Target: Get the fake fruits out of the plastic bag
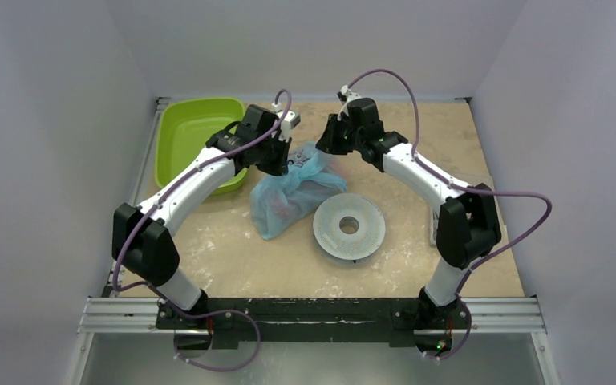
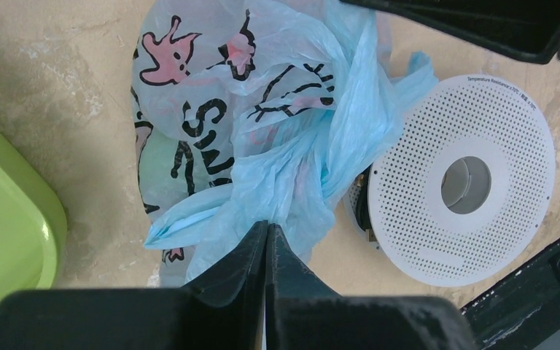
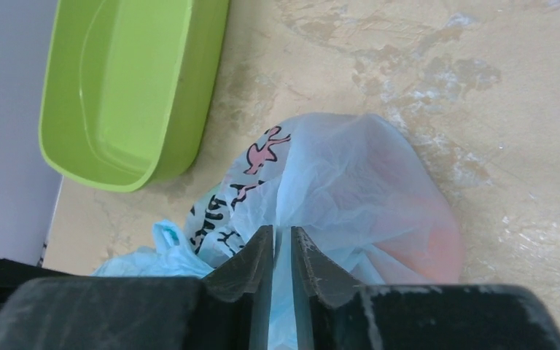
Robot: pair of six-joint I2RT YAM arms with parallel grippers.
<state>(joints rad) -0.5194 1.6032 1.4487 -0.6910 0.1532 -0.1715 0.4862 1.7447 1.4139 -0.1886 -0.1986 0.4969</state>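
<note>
The light-blue plastic bag lies mid-table, its white panel with pink and dark figures facing up. My left gripper is shut on a fold of the bag's blue film near the middle of its gathered top. My right gripper is opening around another pinch of the bag's film at its far right end. Only the left holds the bag's top lifted. The fake fruits are hidden inside; only a reddish-orange glow shows through the film in the right wrist view.
A lime-green tray stands at the back left, also seen in the right wrist view. A white perforated disc lies right of the bag, close to it.
</note>
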